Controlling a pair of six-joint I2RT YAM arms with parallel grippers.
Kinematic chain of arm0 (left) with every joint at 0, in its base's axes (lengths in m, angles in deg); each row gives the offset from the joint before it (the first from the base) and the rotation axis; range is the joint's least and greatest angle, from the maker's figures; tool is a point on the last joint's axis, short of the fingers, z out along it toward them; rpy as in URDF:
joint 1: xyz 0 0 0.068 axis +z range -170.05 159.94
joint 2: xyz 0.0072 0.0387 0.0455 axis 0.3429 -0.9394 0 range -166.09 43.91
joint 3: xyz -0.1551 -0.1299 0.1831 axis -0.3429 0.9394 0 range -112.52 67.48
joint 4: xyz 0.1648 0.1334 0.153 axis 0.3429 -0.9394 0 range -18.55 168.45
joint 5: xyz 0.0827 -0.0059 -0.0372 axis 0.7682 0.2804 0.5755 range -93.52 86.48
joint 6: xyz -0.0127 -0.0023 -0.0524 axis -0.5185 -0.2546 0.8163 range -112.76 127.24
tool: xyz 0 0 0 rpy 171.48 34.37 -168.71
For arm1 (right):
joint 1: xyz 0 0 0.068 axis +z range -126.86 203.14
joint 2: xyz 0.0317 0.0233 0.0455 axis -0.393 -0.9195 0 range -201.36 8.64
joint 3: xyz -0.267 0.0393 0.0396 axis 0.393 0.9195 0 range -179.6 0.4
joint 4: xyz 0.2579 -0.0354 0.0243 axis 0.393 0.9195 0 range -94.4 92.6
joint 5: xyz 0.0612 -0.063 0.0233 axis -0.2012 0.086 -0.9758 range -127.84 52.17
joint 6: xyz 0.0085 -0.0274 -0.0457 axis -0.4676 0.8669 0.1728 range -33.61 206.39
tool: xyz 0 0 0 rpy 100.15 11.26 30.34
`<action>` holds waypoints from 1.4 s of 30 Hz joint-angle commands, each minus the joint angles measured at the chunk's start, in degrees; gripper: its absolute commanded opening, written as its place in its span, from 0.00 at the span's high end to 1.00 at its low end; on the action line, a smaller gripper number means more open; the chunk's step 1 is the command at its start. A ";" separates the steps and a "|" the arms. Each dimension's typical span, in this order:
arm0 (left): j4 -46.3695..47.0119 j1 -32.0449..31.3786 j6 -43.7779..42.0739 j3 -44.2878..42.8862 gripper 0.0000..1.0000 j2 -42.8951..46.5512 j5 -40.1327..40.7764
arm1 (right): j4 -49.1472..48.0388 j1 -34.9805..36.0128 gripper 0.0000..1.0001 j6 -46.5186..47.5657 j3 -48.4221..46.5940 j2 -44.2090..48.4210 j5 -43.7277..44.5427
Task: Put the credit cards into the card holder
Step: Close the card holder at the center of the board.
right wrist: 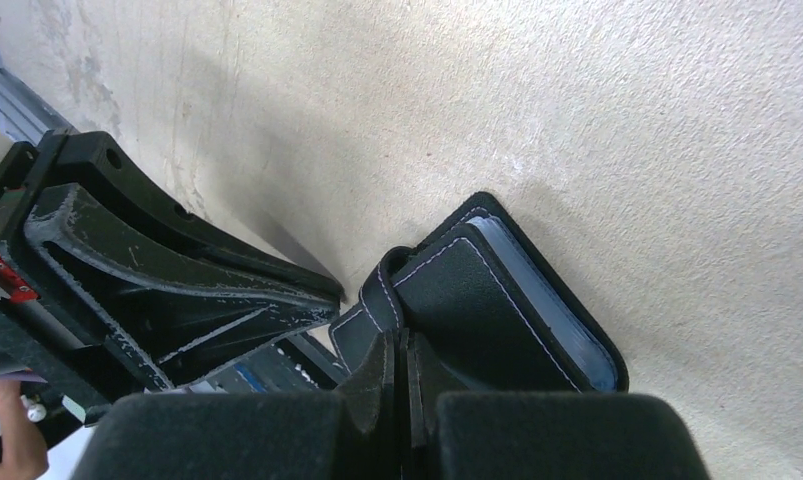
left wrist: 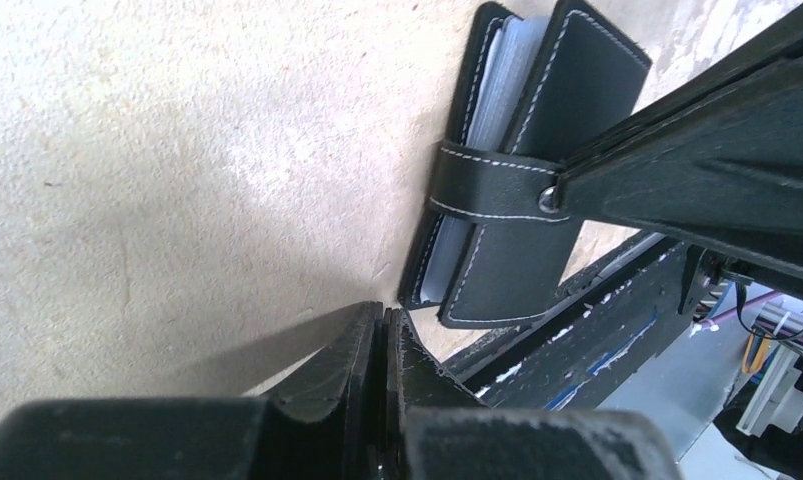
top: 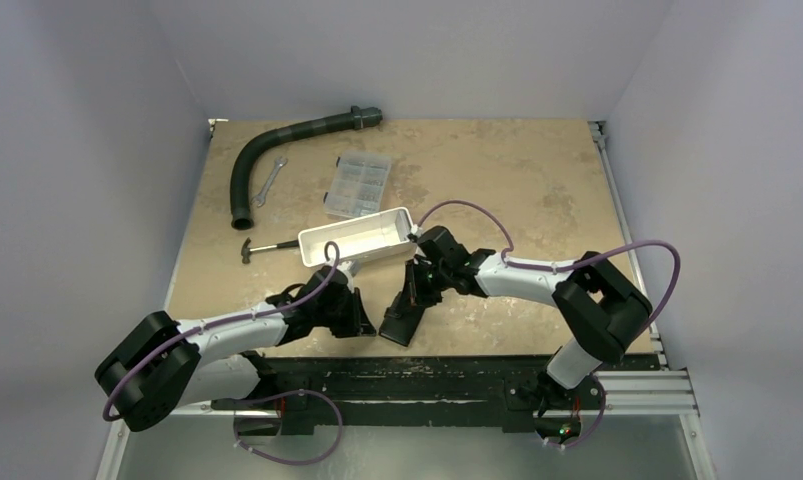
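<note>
The black card holder lies folded near the table's front edge, its white-stitched strap wrapped round it. Pale bluish-grey edges show between its covers. The credit cards are hidden. My right gripper is shut, and its tips rest on the strap's snap. My left gripper is shut with nothing in it. Its tips are on the table just off the card holder's near corner. In the top view the left gripper is left of the card holder and the right gripper is above it.
A white tray stands behind the grippers, and a clear compartment box lies beyond it. A dark curved hose, a wrench and a small hammer lie at the back left. The black front rail runs just in front of the card holder.
</note>
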 commanded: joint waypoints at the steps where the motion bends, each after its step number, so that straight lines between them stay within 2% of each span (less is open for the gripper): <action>1: -0.48 -0.42 0.00 0.37 1.00 0.34 0.66 | 5.04 -0.31 1.00 3.40 -3.44 1.23 4.81; 7: -0.22 -0.45 0.11 0.35 1.00 0.54 0.34 | 7.79 -0.18 1.00 5.94 -5.61 1.71 6.33; 9: -0.26 -0.48 0.05 0.12 1.00 0.81 -0.04 | 7.34 -0.18 0.89 6.11 -5.29 1.72 5.98; 10: -0.25 -0.51 -0.10 -0.06 1.00 1.03 -0.22 | 6.96 -0.18 0.87 6.08 -5.10 1.80 5.61; 17: -1.65 -0.47 -1.21 -2.18 1.00 3.09 -1.50 | 4.88 -0.17 0.79 3.92 -3.51 4.07 4.30; 23: -3.03 -0.46 -2.48 -3.49 1.00 3.59 -1.14 | 2.81 -0.12 0.76 2.63 -2.14 4.35 2.63; 26: -2.73 -0.51 -2.44 -3.17 1.00 3.62 -1.48 | 1.34 -0.09 0.71 1.98 -1.94 3.88 1.39; 42: -2.29 -0.46 -2.61 -2.87 1.00 3.46 -1.86 | -1.19 0.44 0.70 1.59 -2.52 0.13 -1.53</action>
